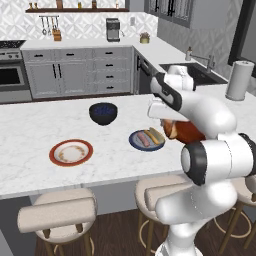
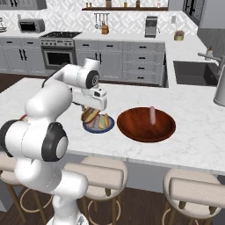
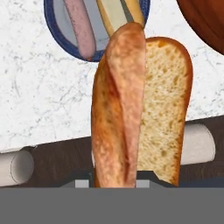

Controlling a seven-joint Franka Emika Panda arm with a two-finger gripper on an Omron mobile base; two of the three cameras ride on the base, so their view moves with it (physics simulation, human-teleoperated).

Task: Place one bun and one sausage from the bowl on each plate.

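The gripper (image 2: 91,115) hangs just above the slate-blue plate (image 2: 90,127) on the marble island counter (image 1: 30,125), its fingers closed on a split hot-dog bun (image 3: 140,109). In the hand view the bun stands on end between the jaws, its browned crust to the left and its pale cut crumb to the right, rising from the bottom of the view toward the plate beyond it.

The slate-blue plate already holds food: a pinkish sausage (image 3: 81,26) lies along one side, and beside it rests a second bun (image 3: 120,13), opened so its pale inside shows. In the left base view the same plate sits near the middle of the counter with the sausage and bun lying side by side on it.

Just to the right of that plate, almost touching it, stands the large reddish-brown bowl (image 2: 132,127). One sausage (image 2: 152,115) remains inside, lying toward the far side of the bowl.

The white plate with the orange-red rim (image 1: 71,152) sits well to the left on the near part of the counter, with nothing on it. A smaller dark blue bowl (image 1: 103,113) stands farther back, between the two plates. A paper towel roll (image 1: 238,80) stands upright at the counter's far right.
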